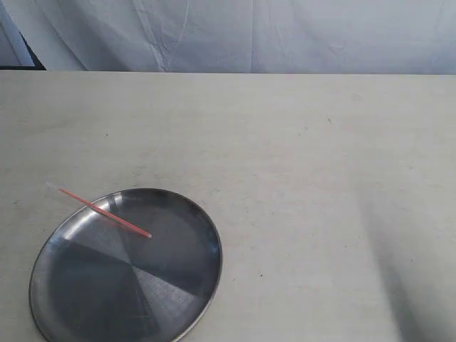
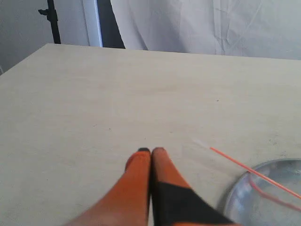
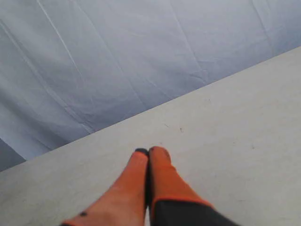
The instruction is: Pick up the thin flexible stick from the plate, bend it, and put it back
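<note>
The shiny steel plate (image 1: 164, 299) lies at the near left of the table. The thin red-orange stick (image 1: 107, 212) lies straight across its upper left rim, one end inside the plate, its pale end out on the table. In the left wrist view the stick (image 2: 244, 168) crosses the plate's rim (image 2: 235, 193), off to one side of my left gripper (image 2: 151, 151). That gripper is shut and empty over bare table. My right gripper (image 3: 148, 151) is also shut and empty, above the table, with plate and stick out of its view. Neither gripper shows in the exterior view.
The pale wooden table (image 1: 299, 178) stretches wide behind and to the right of the plate. A white cloth backdrop (image 1: 228, 35) hangs along the far edge. A dark stand (image 2: 51, 21) rises beyond the table's far corner in the left wrist view.
</note>
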### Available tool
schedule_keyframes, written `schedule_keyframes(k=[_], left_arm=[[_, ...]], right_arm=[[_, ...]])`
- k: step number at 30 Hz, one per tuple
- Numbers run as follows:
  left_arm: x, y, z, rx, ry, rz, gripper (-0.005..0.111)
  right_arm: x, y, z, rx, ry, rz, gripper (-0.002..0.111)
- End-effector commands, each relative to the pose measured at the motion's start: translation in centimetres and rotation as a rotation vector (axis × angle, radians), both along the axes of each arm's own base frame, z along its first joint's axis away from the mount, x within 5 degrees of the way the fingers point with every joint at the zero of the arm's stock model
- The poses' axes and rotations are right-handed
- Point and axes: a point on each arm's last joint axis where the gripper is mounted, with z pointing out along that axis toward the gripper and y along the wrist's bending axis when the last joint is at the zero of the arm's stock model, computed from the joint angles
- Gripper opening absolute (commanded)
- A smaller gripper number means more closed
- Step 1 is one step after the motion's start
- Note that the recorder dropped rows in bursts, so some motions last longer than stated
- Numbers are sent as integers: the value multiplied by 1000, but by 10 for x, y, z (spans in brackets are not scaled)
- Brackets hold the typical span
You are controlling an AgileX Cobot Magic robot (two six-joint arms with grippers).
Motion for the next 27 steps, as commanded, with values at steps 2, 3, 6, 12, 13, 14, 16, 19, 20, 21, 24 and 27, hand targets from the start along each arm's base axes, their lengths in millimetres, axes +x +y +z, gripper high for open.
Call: schedule_keyframes(k=[2, 3, 6, 12, 13, 14, 16, 19, 20, 21, 24, 27], left_arm=[[0, 0, 0, -1, -13, 1, 0], [0, 0, 0, -1, -13, 1, 0], [0, 0, 0, -1, -13, 1, 0], [0, 0, 0, 11, -11, 1, 0], [0, 0, 0, 11, -11, 1, 0], [0, 0, 0, 11, -11, 1, 0], [0, 0, 0, 11, -11, 1, 0], [0, 0, 0, 11, -11, 1, 0], [0, 0, 0, 11, -11, 1, 0], [0, 0, 0, 11, -11, 1, 0], [0, 0, 0, 11, -11, 1, 0], [0, 0, 0, 11, -11, 1, 0]], right_arm=[[0, 0, 2, -5, -33, 4, 0], [0, 1, 5, -4, -60, 14, 0], [-1, 6, 18, 14, -206, 68, 0], [-13, 10, 53, 301, -590, 184, 0], [-18, 11, 59, 301, -677, 209, 0], [-21, 12, 64, 301, -738, 227, 0], [-26, 11, 70, 316, -822, 246, 0], [-32, 11, 83, 314, -872, 260, 0], [-34, 11, 89, 313, -893, 264, 0], [-37, 11, 96, 312, -911, 266, 0], [-42, 11, 107, 308, -942, 270, 0], [-40, 5, 114, 345, -875, 200, 0]])
